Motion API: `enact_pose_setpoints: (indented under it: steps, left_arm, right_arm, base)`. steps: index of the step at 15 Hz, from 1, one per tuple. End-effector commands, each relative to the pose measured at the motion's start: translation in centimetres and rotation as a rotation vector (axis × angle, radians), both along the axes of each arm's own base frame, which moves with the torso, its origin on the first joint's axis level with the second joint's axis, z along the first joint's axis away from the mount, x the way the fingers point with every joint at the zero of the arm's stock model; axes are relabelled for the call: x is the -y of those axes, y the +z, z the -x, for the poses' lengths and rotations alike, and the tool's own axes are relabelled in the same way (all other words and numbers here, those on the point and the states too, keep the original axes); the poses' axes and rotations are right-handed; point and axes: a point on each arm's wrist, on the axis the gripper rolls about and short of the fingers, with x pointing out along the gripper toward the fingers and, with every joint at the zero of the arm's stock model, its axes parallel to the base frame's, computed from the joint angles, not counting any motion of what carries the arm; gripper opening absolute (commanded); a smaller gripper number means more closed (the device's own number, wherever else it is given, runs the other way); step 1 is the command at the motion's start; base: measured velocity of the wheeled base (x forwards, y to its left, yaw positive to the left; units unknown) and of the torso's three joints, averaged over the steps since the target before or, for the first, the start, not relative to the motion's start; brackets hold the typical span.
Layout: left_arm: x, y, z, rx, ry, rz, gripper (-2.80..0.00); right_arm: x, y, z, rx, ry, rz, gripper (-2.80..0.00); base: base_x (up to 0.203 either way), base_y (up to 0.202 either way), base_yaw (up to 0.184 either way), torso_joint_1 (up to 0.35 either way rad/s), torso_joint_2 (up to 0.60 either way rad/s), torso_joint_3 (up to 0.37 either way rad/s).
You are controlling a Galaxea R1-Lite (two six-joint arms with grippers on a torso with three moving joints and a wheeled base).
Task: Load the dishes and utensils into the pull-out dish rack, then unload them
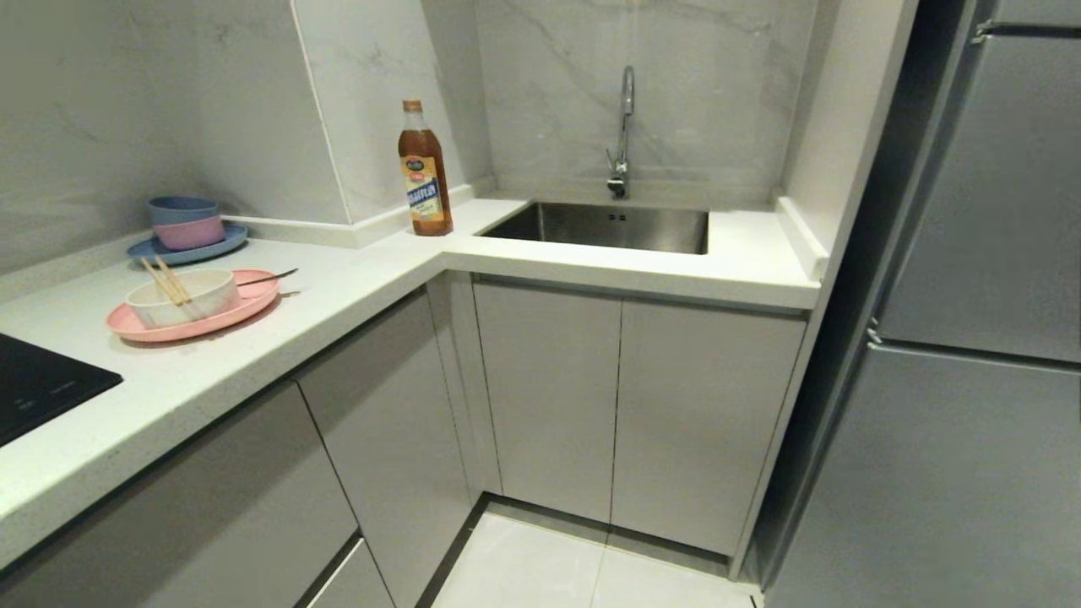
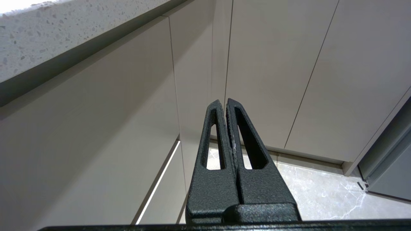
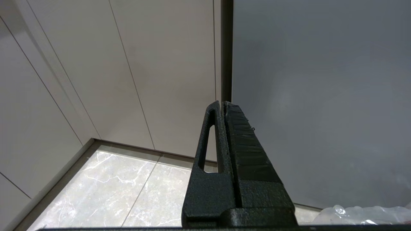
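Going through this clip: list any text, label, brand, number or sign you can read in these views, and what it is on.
Bottle label: the brown bottle on the countertop beside the sink carries a blue and yellow label with printed words, too small and blurred to read.
Cooktop markings: faint marks on the black cooktop, not readable.
Nothing else: no text in either wrist view.

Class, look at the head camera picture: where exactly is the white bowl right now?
In the head view, the white bowl sits on the pink plate on the left counter, chopsticks leaning in it, just in front of the blue plate.
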Motion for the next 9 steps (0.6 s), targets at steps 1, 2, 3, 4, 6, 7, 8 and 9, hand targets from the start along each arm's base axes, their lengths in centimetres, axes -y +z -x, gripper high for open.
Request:
enact_pose_setpoints:
  steps: [1,2,3,4,6,7,8,9]
  left_arm:
    - [0.00,-0.04,-0.02,-0.003,0.001,0.000,-2.80]
    - [0.00,-0.04,-0.02,-0.003,0.001,0.000,-2.80]
    - [0.00,-0.04,-0.02,-0.003,0.001,0.000,-2.80]
    - [0.00,-0.04,-0.02,-0.003,0.001,0.000,-2.80]
    - [0.00,-0.04,-0.02,-0.003,0.001,0.000,-2.80]
    - [0.00,-0.04,-0.02,-0.003,0.001,0.000,-2.80]
    - [0.00,-0.04,-0.02,-0.003,0.001,0.000,-2.80]
    - [0.00,-0.04,-0.02,-0.003,0.001,0.000,-2.80]
  right_arm:
    - [0.00,-0.05,-0.01,-0.002,-0.001,0.000,-2.80]
    - [0.00,-0.09,-0.02,-0.003,0.000,0.000,-2.80]
    - [0.00,-0.07,-0.02,-0.003,0.002,0.000,-2.80]
    - [0.00,-0.05,-0.01,-0.002,0.000,0.000,-2.80]
    - [0.00,-0.09,-0.02,-0.004,0.000,0.000,-2.80]
    - [0.00,-0.09,-0.02,-0.004,0.000,0.000,-2.80]
    - [0.00,-0.09,-0.02,-0.004,0.000,0.000,-2.80]
    - [0.00,-0.08,-0.02,-0.002,0.002,0.000,-2.80]
  base:
    - [0.000,0.000,0.000,0.000,0.00,0.000]
    - [0.000,0.000,0.000,0.000,0.00,0.000]
    - [0.000,0.000,0.000,0.000,0.00,0.000]
    - [0.000,0.000,0.000,0.000,0.00,0.000]
    - [0.000,0.000,0.000,0.000,0.00,0.000]
    - [0.000,0.000,0.000,0.000,0.00,0.000]
    - [0.000,0.000,0.000,0.000,0.00,0.000]
    - [0.000,0.000,0.000,0.000,0.00,0.000]
